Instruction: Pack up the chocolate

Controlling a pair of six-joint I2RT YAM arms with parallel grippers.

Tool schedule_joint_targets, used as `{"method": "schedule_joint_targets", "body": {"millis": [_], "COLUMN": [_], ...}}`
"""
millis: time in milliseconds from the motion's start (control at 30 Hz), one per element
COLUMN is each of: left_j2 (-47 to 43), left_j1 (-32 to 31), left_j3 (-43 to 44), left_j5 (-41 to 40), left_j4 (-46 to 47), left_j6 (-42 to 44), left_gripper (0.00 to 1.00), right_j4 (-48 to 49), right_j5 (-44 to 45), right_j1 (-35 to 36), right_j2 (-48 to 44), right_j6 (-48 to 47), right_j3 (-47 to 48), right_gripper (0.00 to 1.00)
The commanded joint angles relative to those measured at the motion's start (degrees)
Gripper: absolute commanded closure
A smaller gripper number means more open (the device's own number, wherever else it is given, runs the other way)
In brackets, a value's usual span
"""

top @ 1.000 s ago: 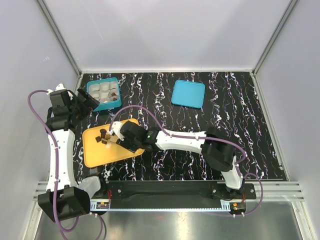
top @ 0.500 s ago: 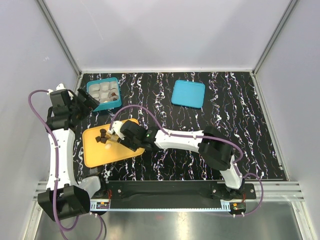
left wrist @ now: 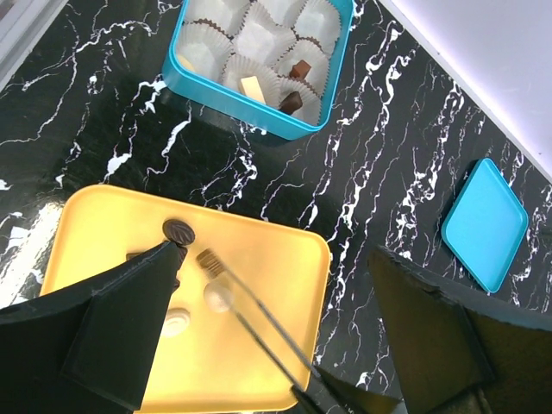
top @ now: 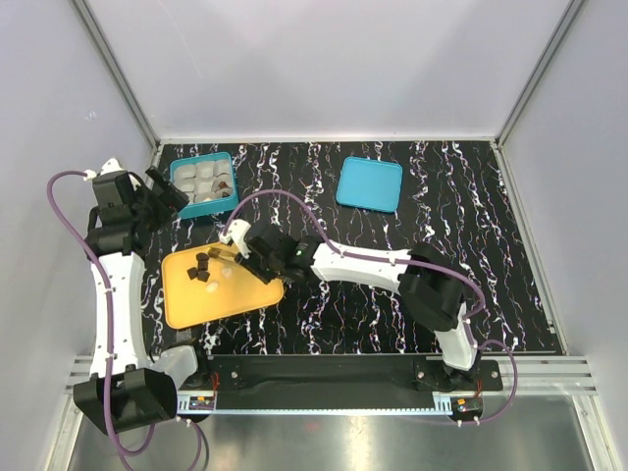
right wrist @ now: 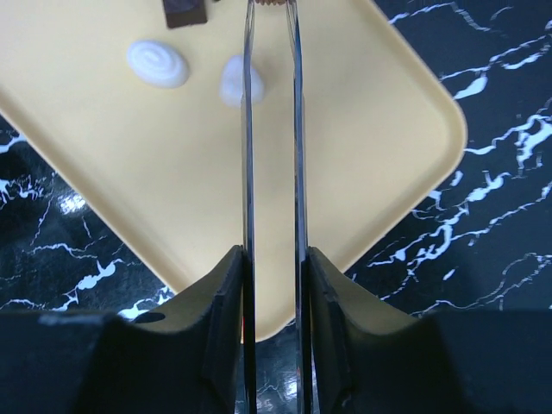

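Note:
The orange tray (top: 231,294) holds several small chocolates: dark pieces (top: 201,267) and white ones (top: 213,287). My right gripper (top: 263,252) is shut on metal tweezers (right wrist: 248,172) that reach over the tray (right wrist: 379,112). The tweezers' tips pinch a ridged brown chocolate (left wrist: 207,259) above a white piece (left wrist: 217,297). A white swirl (right wrist: 158,63) and a dark square (right wrist: 184,10) lie beside them. My left gripper (top: 162,191) is open and empty, hovering between the tray and the teal box (top: 203,183). The box (left wrist: 194,90) holds a few pieces in paper cups (left wrist: 293,102).
The flat teal lid (top: 370,183) lies at the back middle of the black marbled table (top: 392,226). It also shows in the left wrist view (left wrist: 485,224). Grey walls close in the left, back and right sides.
My right gripper has drawn the tweezers slightly toward the back, away from the dark cluster, with a brown piece in the tips. My left gripper has shifted slightly to the left.

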Motion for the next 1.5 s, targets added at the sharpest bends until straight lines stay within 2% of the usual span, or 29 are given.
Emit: {"method": "schedule_joint_targets", "body": {"millis": [0,200,300,500,600,800,1467], "left_j2": [-1.0,-1.2,-1.9,-6.6,-8.5,-8.6,-7.1], "left_j1": [0.2,0.2,0.2,0.2,0.2,0.2,0.2], "left_j3": [2.3,2.1,1.8,-4.2,-6.6,-8.0,-8.6], "left_j5": [-2.1,-2.2,-3.5,-3.8,-4.2,-3.4,-3.2], "left_j4": [0.7,0.9,0.8,2.9,3.6,5.0,6.3], "left_j6": [1.3,1.0,0.6,-1.0,-1.8,-2.8,-2.4], "left_gripper": [0.01,0.01,0.01,0.01,0.01,0.01,0.01], "right_j4": [3.6,3.7,3.4,1.4,0.1,0.3,3.0], "right_j5": [-1.8,-2.1,-1.1,1.6,2.7,4.5,0.8], "right_j1": [-1.4,-3.0,-5.5,-9.6,-10.6,-11.4,-13.0], "right_j2": [-4.8,-4.7,-2.3,7.1,14.0,22.5,34.1], "right_j6": [1.3,1.5,1.8,0.9,-1.3,-6.8,-6.6], "right_j3": [2.5,4.8,9.1,23.0,32.8,43.8,54.5], "right_gripper": [0.61,0.62,0.62,0.62,0.62,0.62,0.58]}}
